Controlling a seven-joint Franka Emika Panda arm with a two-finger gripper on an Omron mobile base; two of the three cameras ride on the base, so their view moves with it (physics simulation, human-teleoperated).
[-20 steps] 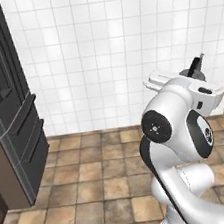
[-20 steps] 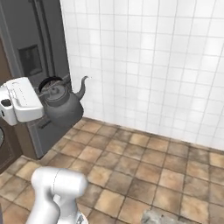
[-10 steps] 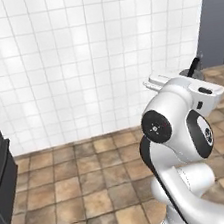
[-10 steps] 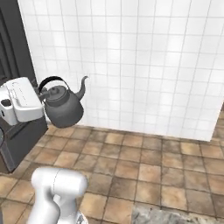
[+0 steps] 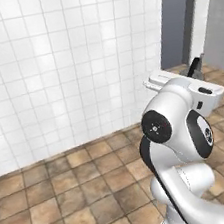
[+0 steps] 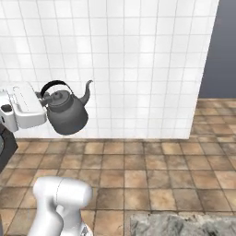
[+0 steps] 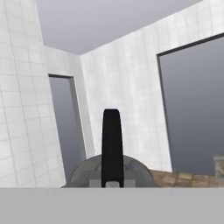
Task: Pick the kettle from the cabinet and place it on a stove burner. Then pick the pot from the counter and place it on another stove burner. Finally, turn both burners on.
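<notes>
We see our gripper (image 6: 42, 97) closed on the black arched handle of the kettle (image 6: 67, 114), at the handle's end away from the spout. The kettle hangs in the air from that grip, upright, with its long curved spout pointing away from the gripper and toward the white tiled wall (image 6: 138, 60). In the right base view the kettle sits just beside the white hand of the arm and in front of the tiled wall, well above the brown tiled floor (image 6: 138, 175).

In the hand view we look straight along the handle (image 7: 111, 146), which rises as a dark band over the kettle's grey domed top (image 7: 131, 170). Beyond the kettle stand white tiled walls, with a grey doorway (image 7: 65, 127) to one side of the handle and a wider dark opening (image 7: 192, 109) to the other.

In the left base view the arm's white body (image 5: 181, 139) stands before the tiled wall, with a grey doorway (image 5: 176, 19) past the wall's end.
</notes>
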